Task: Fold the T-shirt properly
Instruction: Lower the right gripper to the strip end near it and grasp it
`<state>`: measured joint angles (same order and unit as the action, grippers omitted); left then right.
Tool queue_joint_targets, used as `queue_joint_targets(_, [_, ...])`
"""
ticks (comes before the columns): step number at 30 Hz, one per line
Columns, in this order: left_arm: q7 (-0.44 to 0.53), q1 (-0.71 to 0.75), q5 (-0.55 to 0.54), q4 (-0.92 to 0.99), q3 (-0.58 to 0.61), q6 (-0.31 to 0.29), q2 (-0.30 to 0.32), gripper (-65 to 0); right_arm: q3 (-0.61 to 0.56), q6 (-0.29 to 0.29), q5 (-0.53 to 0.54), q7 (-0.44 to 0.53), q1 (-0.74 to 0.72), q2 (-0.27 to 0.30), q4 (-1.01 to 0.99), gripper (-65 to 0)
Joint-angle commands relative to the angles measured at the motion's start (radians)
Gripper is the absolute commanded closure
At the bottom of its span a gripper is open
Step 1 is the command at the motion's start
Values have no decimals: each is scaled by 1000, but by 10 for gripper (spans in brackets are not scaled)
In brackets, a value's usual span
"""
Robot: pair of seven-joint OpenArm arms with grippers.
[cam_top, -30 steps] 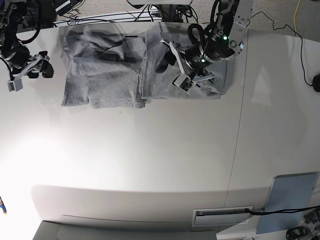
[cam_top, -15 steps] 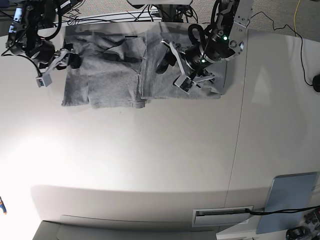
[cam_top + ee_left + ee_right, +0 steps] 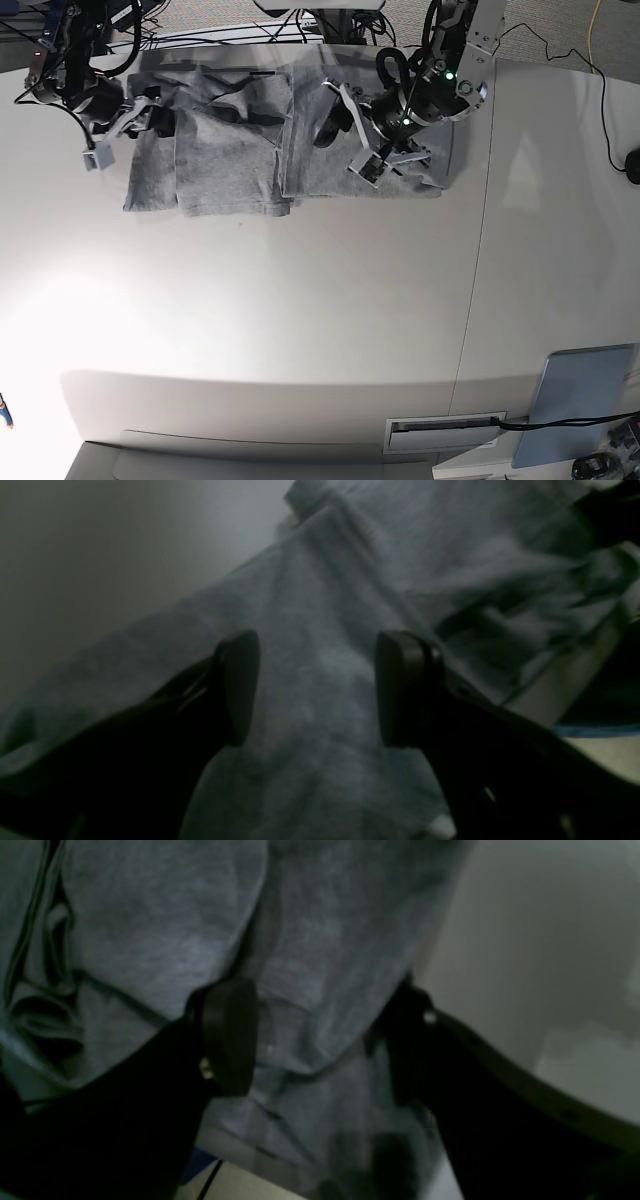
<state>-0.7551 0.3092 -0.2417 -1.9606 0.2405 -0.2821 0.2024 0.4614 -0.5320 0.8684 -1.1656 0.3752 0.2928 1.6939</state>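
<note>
On the white counter (image 3: pixel 300 320), near its far edge, the grey T-shirt (image 3: pixel 230 150) lies partly folded, and over it the left end effector (image 3: pixel 317 687) and the right end effector (image 3: pixel 320 1035) each hang with fingers spread apart, grasping nothing, cloth visible between them.

Both wrist views are dim and soft, perhaps motion-blurred. The base view is bright, with glare on the white table (image 3: pixel 300 320) at left and bowed edges.
</note>
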Motion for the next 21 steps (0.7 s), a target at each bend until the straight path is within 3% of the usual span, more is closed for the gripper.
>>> queue_joint_targets(1, [15,-5,1,-21,-2,-3,-3,-371,37,-2,13,31,-2,28,13,-386])
queue_joint_targets(6, [15,-5,2,-21,-2,-4,-3,-371,130,-2,-13,41,-7,40,12,-386])
queue_joint_targets(13, [14,-5,3,-21,-2,-4,-3,-371,81,-2,-51,50,-16,37,-64,-386])
queue_joint_targets(21, [11,-5,3,-21,-2,-4,-3,-371,9,-19,92,14,-29,37,-132,-386])
